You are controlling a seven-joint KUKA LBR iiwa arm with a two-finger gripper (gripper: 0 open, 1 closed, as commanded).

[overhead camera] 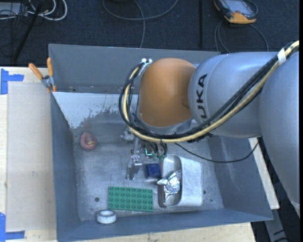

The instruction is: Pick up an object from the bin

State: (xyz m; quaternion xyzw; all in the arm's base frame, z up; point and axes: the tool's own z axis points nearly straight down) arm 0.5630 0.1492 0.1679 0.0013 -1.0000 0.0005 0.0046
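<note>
Near the middle of the grey metal bin (pixel 91 178), the robot's hand (pixel 134 169) hangs just left of a small blue block (pixel 152 170) that lies beside a silver metal tray (pixel 194 178) holding crumpled foil (pixel 170 183), a green studded plate (pixel 131 199) nearby; whether the hand is open cannot be told.

grey arm (pixel 242 95) | orange cover (pixel 164 92) | black-yellow cables (pixel 125 102) | KUKA lettering (pixel 201 97)

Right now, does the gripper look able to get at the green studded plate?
Probably yes. The green studded plate lies flat and uncovered on the bin floor, close to the gripper. The white tape roll lies apart from it; the silver tray sits beside its right end.
</note>
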